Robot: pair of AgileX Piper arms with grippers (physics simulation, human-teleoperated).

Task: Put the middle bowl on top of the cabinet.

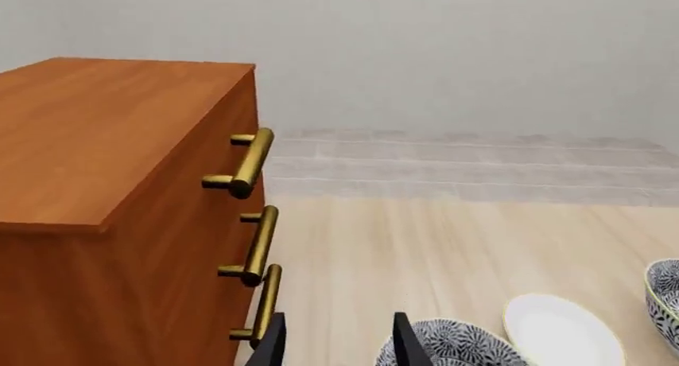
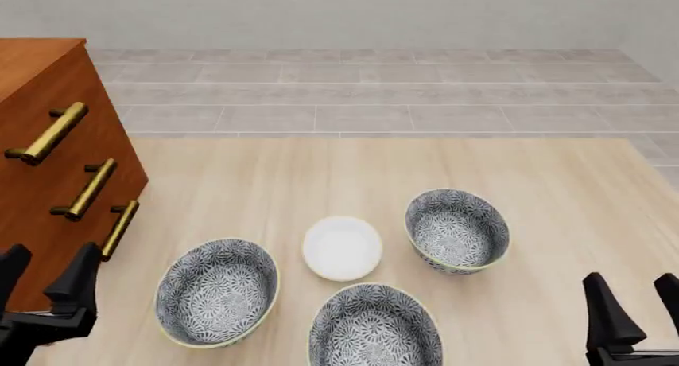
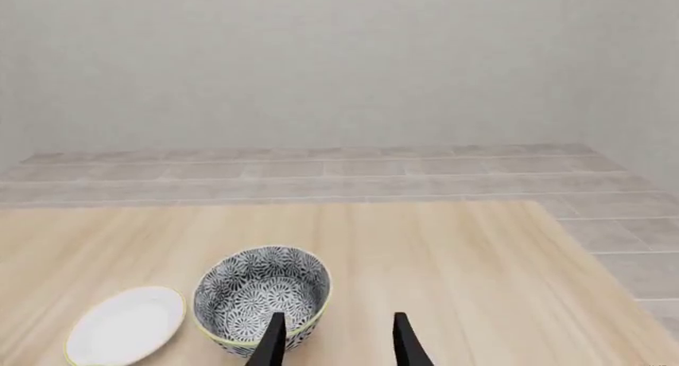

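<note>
Both claws, left (image 2: 43, 277) and right (image 2: 634, 297), spread, flank middle bowl (image 2: 374, 328) near table's front edge.

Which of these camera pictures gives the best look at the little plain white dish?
The front view: the white dish shows whole, from above, among three patterned bowls. The left wrist view catches it low and slanted, the right wrist view likewise, its edge slightly cropped.

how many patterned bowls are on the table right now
3. One sits nearest the cabinet, one in the middle at the near edge, one right of the white dish. None looks hidden.
</note>
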